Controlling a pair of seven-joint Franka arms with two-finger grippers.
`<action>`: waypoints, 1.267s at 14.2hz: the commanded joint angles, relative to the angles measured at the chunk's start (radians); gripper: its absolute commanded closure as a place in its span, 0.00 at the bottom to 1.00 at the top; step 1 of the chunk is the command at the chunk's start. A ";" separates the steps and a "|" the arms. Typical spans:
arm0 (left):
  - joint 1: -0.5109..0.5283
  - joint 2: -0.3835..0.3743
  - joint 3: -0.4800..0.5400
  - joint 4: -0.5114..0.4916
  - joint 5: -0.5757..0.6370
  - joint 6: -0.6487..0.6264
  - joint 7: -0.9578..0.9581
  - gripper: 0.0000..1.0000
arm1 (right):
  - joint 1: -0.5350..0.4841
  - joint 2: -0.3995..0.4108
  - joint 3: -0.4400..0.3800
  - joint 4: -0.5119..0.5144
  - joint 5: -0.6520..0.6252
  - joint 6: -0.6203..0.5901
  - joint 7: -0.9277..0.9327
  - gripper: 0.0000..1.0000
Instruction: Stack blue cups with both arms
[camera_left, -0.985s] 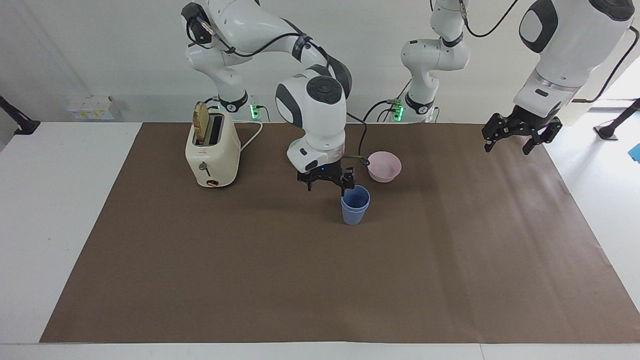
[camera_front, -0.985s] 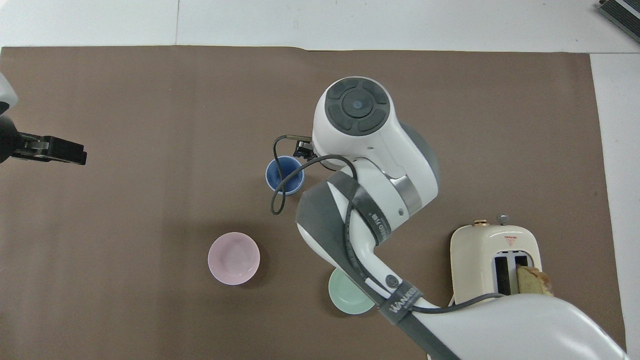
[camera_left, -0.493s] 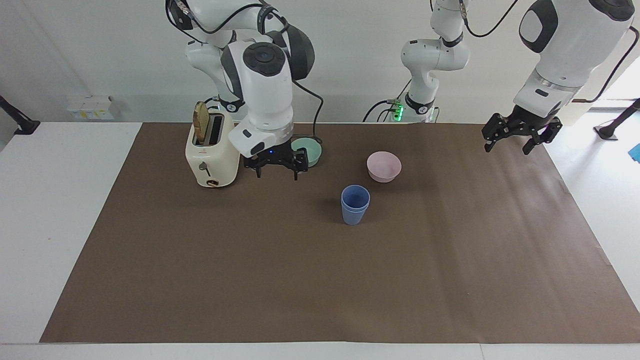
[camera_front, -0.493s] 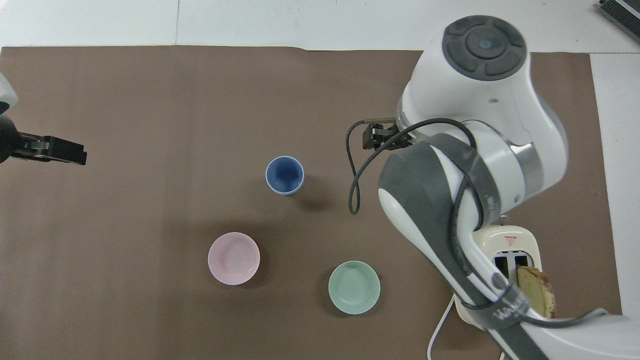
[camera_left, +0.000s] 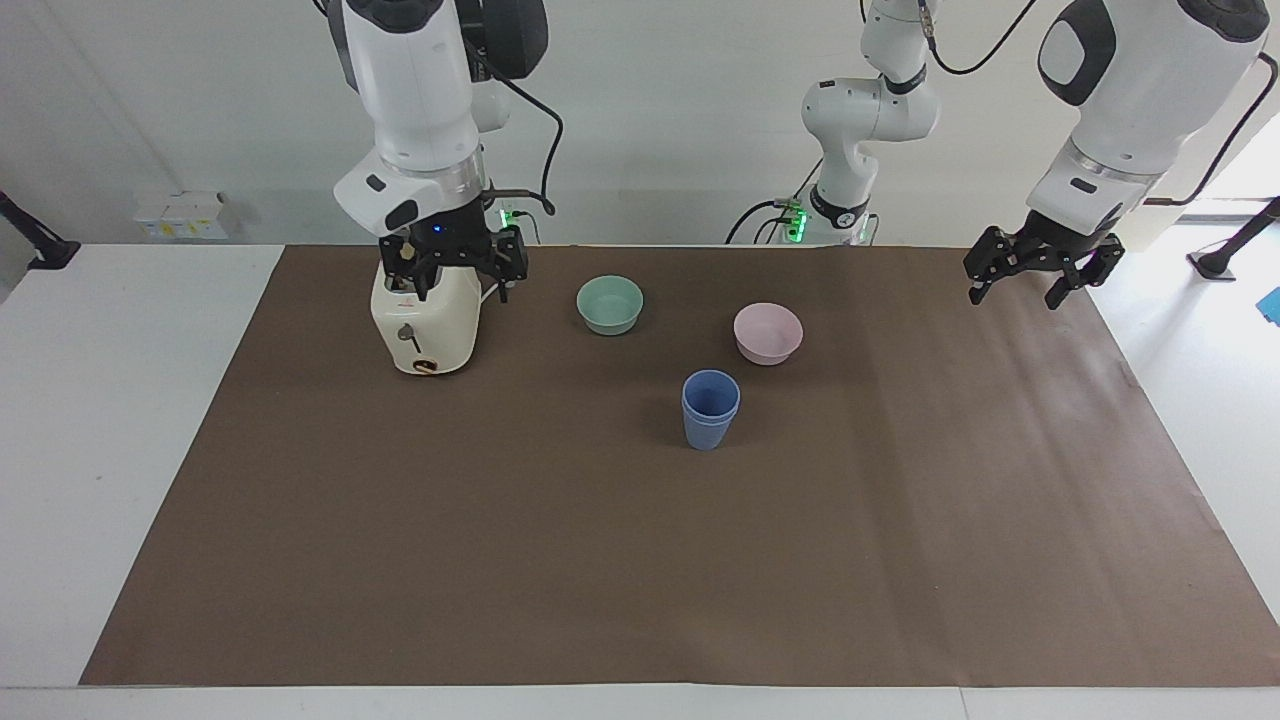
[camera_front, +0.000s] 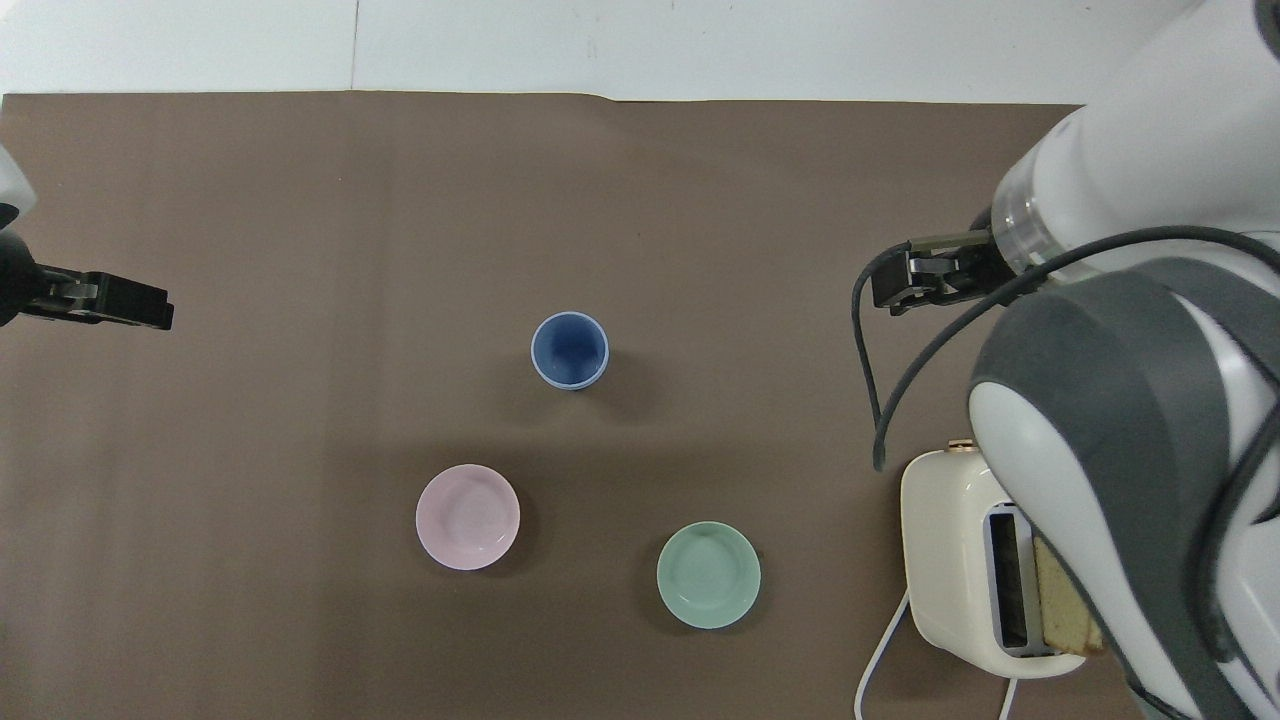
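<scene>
The two blue cups (camera_left: 711, 408) stand nested one in the other, upright on the brown mat near its middle; they also show in the overhead view (camera_front: 569, 349). My right gripper (camera_left: 457, 283) is open and empty, raised over the mat beyond the toaster, well away from the cups. In the overhead view the right gripper (camera_front: 915, 280) pokes out from under its arm. My left gripper (camera_left: 1015, 288) is open and empty and waits in the air over the mat's edge at the left arm's end; it also shows in the overhead view (camera_front: 110, 300).
A cream toaster (camera_left: 425, 320) with a bread slice in it stands at the right arm's end. A mint-green bowl (camera_left: 610, 304) and a pale pink bowl (camera_left: 768, 333) sit nearer to the robots than the cups. The brown mat (camera_left: 640, 560) covers the table.
My right gripper has left the cups, risen and swung toward the right arm's end, and is over the mat beyond the toaster now. The stacked cups and the left arm have not moved.
</scene>
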 joint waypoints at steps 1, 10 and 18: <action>0.013 0.002 -0.008 0.015 0.014 -0.013 0.011 0.00 | -0.091 -0.050 0.004 -0.032 0.069 -0.005 -0.062 0.00; 0.013 0.002 -0.008 0.015 0.014 -0.013 0.011 0.00 | -0.183 -0.181 0.004 -0.259 0.076 0.077 -0.140 0.00; 0.013 0.002 -0.008 0.015 0.014 -0.013 0.011 0.00 | -0.248 -0.198 0.001 -0.297 0.073 0.128 -0.183 0.00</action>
